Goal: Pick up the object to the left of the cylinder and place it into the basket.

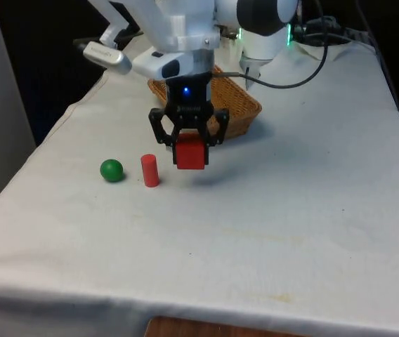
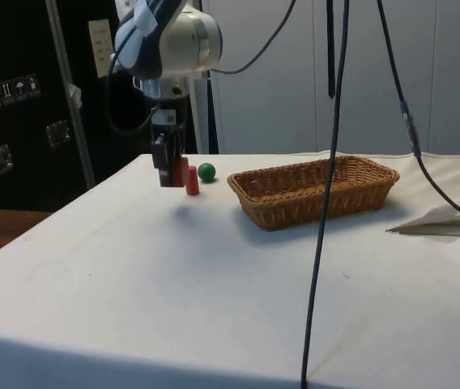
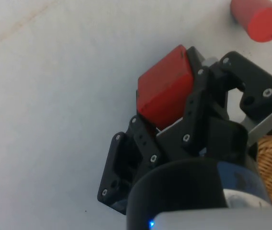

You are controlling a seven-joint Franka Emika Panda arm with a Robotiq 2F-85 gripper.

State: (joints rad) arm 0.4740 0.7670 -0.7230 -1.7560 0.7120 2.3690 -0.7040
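Red block clamped between the fingers of the gripper, lifted clear of the white cloth, just right of the red cylinder in the front view; green ball farther left, basket behind.

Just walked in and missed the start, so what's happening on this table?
The robot's black pincer is shut on a red block, holding it clear of the white cloth. A red cylinder and a green ball stand on the cloth nearby. The woven wicker basket sits behind, with nothing visible inside.
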